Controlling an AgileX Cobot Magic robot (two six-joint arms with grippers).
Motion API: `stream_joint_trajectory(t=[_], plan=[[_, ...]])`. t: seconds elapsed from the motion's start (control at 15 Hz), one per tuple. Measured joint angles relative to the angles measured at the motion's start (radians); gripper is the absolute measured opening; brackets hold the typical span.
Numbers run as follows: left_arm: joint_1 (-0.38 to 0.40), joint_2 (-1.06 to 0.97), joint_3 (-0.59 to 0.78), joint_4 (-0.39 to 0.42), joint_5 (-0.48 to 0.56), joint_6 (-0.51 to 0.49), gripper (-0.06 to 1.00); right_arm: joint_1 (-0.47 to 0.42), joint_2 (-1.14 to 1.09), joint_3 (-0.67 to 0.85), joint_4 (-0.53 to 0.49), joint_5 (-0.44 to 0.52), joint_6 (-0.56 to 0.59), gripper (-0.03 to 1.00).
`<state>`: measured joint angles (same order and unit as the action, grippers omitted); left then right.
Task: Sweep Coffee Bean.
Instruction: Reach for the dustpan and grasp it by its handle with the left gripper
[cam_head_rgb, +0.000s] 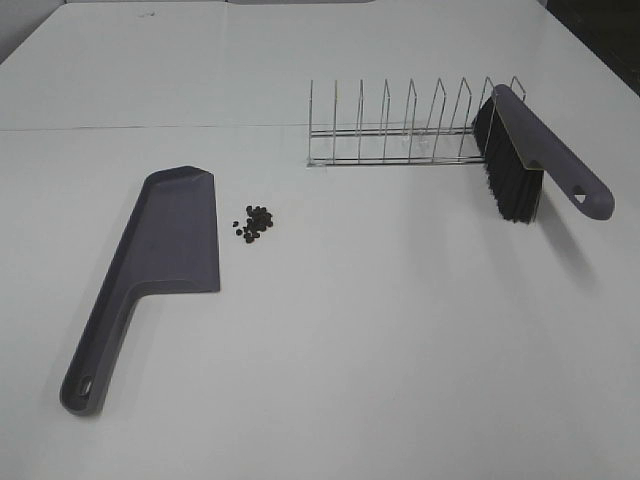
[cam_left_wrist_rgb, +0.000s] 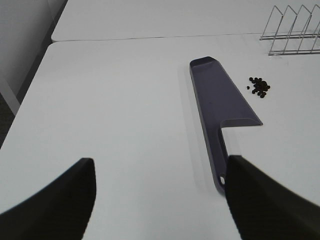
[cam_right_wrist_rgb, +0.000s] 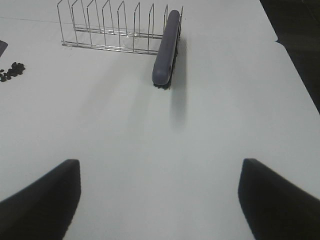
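A loose cluster of tiny dark coffee beans lies on the white table, just right of the flat grey-purple dustpan. The beans and dustpan also show in the left wrist view, ahead of the open left gripper. A grey-purple brush with black bristles leans in the right end of a wire rack. In the right wrist view the brush stands ahead of the open right gripper, and the beans lie far to one side. Neither gripper shows in the exterior high view.
The wire rack stands behind the beans and holds the brush. The table's right edge borders a dark floor. The table's left edge shows in the left wrist view.
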<state>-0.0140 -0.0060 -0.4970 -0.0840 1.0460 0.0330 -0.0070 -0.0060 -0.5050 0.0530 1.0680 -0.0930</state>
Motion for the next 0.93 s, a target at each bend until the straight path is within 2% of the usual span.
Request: stream_joint_trajectory(t=[0.93], plan=[[0.000,0.000,0.000,0.000,0.000,0.000,0.66,0.000,0.000,0.000,0.000,0.000,0.000,0.80]])
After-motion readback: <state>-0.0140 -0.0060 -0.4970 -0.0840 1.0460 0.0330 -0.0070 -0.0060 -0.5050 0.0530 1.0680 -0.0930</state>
